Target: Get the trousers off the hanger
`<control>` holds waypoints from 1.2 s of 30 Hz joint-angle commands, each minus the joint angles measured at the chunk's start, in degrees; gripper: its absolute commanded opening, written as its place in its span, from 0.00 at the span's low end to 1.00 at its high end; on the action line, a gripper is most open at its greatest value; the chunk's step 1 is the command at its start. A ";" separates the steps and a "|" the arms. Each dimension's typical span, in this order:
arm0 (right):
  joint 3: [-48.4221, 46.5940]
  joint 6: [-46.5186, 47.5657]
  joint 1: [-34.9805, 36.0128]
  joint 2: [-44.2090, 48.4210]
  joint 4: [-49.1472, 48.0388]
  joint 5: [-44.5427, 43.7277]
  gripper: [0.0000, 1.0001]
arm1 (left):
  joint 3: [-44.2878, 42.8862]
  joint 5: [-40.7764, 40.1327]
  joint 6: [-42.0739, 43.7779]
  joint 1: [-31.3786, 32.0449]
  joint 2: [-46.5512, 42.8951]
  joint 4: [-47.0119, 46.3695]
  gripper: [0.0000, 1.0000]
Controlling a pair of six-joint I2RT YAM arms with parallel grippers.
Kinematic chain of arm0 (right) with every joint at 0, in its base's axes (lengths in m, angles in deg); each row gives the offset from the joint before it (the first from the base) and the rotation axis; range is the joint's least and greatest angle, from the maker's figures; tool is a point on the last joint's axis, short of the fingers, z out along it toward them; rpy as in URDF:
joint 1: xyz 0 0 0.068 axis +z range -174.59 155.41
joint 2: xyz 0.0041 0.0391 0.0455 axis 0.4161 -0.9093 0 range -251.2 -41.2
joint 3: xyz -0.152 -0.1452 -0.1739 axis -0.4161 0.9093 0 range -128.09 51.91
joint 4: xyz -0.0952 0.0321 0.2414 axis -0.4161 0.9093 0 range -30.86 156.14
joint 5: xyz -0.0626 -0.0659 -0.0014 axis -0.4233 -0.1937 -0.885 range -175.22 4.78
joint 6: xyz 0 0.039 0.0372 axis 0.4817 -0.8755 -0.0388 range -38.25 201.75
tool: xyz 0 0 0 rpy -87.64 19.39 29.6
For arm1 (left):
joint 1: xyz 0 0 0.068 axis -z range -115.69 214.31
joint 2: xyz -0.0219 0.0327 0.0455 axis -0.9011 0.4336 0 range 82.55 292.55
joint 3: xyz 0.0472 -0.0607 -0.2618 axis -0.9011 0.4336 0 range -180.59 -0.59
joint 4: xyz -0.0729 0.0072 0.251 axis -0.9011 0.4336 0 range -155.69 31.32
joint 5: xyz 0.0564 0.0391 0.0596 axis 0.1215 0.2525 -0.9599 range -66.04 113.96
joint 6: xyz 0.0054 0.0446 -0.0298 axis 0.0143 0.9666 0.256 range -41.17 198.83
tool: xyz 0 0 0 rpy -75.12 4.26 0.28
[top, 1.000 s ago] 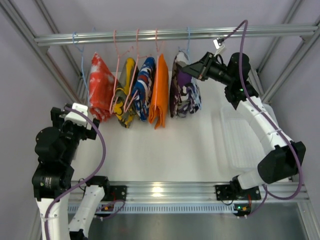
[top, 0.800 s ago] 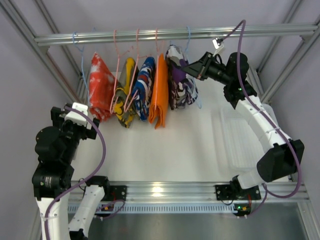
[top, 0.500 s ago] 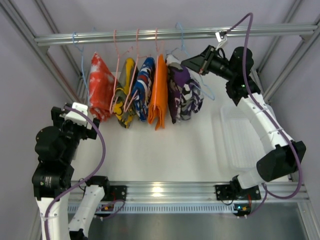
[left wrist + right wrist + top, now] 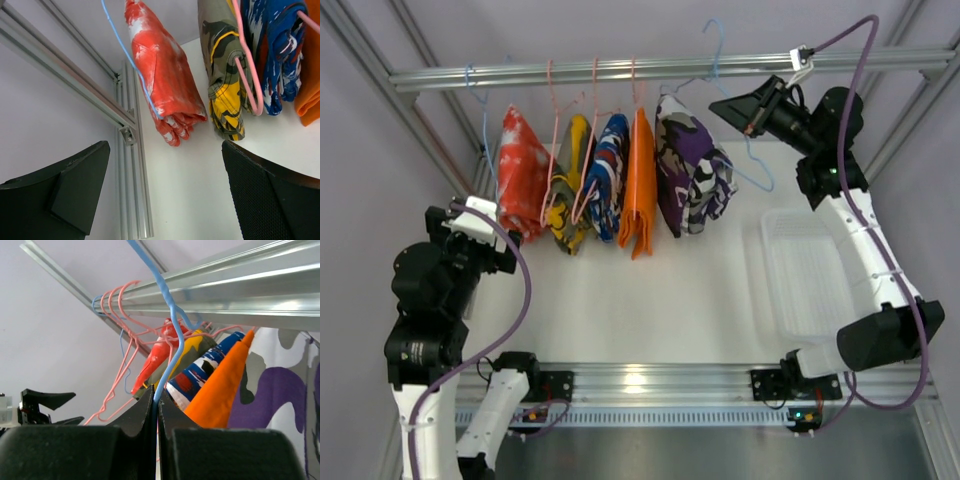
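In the upper right of the top view, the right jaws pinch the blue hanger [image 4: 172,352]; the camouflage trousers [image 4: 692,175] hang just left, below them. The left jaws stand open.

My top camera looks down from behind the bases across the whole table [image 4: 650,300]. Both wrist cameras look from close in, and all three share the orange trousers [image 4: 640,180] on the rail [image 4: 620,70]

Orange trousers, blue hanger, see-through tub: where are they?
orange trousers [image 4: 640,185], top view, middle of the folded cloth.
blue hanger [image 4: 170,362], right wrist view, wire neck below the hook.
see-through tub [image 4: 802,290], top view, bare floor of it.
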 commanded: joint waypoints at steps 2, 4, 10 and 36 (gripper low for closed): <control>-0.30 0.97 -3.39 9.17 -14.21 -0.69 0.00 | -3.96 6.09 -2.01 -0.26 2.93 -2.10 0.99; 1.63 1.94 -4.01 11.54 -13.60 0.19 0.00 | -4.76 13.62 -1.49 -0.26 3.12 -3.67 0.99; 6.56 6.24 -4.10 18.22 -9.03 2.21 0.00 | -6.34 27.53 2.73 -0.26 6.19 -9.91 0.99; 10.70 10.82 -0.58 24.65 -2.96 9.07 0.00 | -10.04 31.87 35.52 32.43 37.57 -47.42 0.99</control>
